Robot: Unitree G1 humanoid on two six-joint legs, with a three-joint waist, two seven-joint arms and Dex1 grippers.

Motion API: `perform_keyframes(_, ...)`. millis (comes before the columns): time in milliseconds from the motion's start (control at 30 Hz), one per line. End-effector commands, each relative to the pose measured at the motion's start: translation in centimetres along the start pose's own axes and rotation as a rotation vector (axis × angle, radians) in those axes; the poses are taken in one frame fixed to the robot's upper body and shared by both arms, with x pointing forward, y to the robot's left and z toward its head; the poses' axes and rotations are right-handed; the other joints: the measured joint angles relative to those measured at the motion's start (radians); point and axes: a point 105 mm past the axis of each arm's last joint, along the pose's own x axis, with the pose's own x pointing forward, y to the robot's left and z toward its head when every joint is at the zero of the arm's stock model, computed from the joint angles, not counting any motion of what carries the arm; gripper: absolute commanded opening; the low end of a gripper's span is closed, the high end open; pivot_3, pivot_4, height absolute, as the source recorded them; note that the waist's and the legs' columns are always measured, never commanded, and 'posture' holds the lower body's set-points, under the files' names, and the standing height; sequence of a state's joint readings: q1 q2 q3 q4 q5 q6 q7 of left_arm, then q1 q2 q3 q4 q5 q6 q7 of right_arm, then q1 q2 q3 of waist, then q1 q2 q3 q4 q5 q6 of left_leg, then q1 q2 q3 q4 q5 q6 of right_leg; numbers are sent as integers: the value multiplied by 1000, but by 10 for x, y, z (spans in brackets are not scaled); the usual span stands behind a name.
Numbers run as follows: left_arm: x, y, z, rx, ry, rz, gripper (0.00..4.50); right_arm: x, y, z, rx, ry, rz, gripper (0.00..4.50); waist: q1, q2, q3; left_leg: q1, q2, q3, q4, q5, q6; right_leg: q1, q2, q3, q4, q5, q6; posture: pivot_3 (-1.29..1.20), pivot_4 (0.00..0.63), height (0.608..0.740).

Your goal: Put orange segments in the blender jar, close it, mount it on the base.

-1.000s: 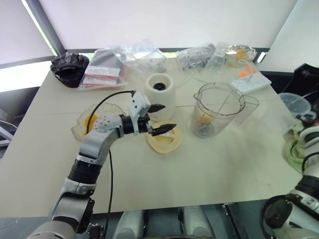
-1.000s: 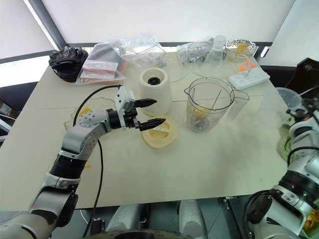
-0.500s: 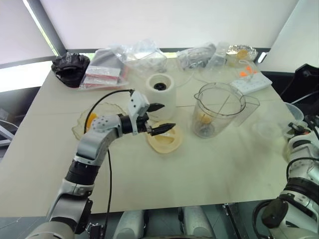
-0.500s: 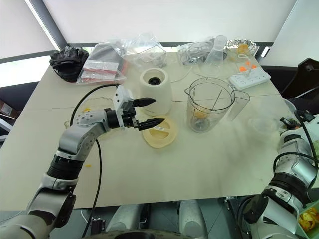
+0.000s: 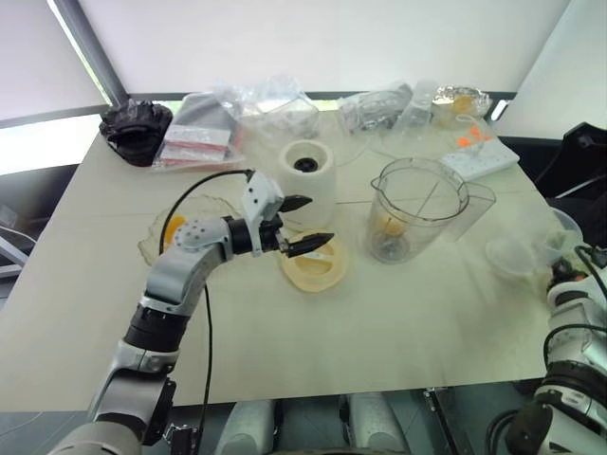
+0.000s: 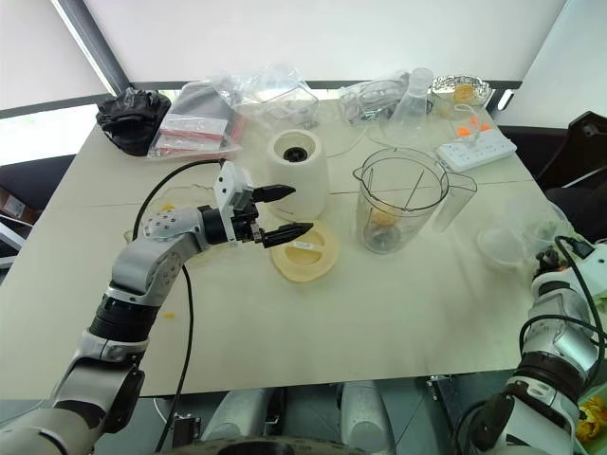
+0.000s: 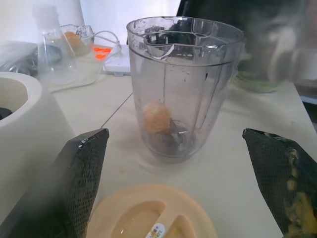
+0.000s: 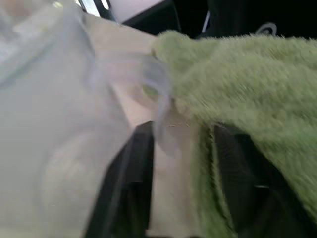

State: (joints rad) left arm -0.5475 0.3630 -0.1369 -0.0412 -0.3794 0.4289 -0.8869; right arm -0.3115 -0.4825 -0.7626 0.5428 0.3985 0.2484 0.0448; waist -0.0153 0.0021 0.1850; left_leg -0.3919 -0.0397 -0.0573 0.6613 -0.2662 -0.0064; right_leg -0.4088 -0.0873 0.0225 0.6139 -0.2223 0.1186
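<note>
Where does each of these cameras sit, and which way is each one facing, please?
Left and right eye views: on the head, looking forward and down over the table; the left arm reaches in, its left end effector open above the cream lid.
Left wrist view: looks along its open fingers at the blender jar holding an orange segment.
Right wrist view: looks along the right end effector at a frosted jug and green towel.
Shared: head and left wrist views show jar, lid and base.

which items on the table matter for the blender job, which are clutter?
Job:
blender jar, one orange segment inside
base
cream lid
glass dish holding fruit

Clutter:
black plastic bag
plastic bags
power strip
measuring jug
green cloth
</note>
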Motion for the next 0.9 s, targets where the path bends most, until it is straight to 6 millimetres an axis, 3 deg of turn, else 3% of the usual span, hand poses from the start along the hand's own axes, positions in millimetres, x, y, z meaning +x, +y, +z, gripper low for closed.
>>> perform_keyframes(33, 3, -2, 12, 42, -32, -21, 4500, -5, 6, 21, -92, -69, 27, 3486, -1, 0, 0, 0, 0, 0, 0, 0, 0, 0, 0, 0, 0, 0, 0, 0, 150, 740)
perform_keyframes(167, 4, -2, 12, 44, -29, -29, 4500, -18, 6, 21, -159, -66, 55, 3486, 0, 0, 0, 0, 0, 0, 0, 0, 0, 0, 0, 0, 0, 0, 1, 0, 150, 740)
perform_keyframes(400, 3, 4, 8, 88, 29, -67, 4500, -59, 0, 29, -304, -51, 127, 3486, 4, 0, 0, 0, 0, -1, 0, 0, 0, 0, 0, 0, 0, 0, 0, 0, 150, 740)
perform_keyframes(533, 7, 21, -4, 161, 182, -147, 4500, -112, 31, 44, -407, 10, 424, 3486, 7, 1, 0, 0, 0, -2, -1, 0, 0, -1, 1, -1, 0, -1, 0, 0, 150, 740)
perform_keyframes(667, 18, 32, -10, 213, 256, -241, 4500, -174, 67, 43, -508, 112, 771, 3486, 10, 1, 0, -1, 0, -2, 0, -1, 1, 1, 0, -1, -2, -2, 2, 0, 150, 740)
perform_keyframes(833, 32, 32, -20, 251, 325, -376, 4500, -221, 91, 43, -558, 161, 956, 3486, 32, -4, 1, -3, 0, -3, -4, -2, 3, -1, 0, -6, -2, -4, 5, 0, 150, 740)
perform_keyframes(900, 36, 31, -24, 253, 349, -415, 3647, -229, 98, 45, -562, 141, 974, 3567, 33, -7, 3, -5, 0, -3, -4, -2, 4, -2, 0, -7, -3, -4, 5, 0, 150, 740)
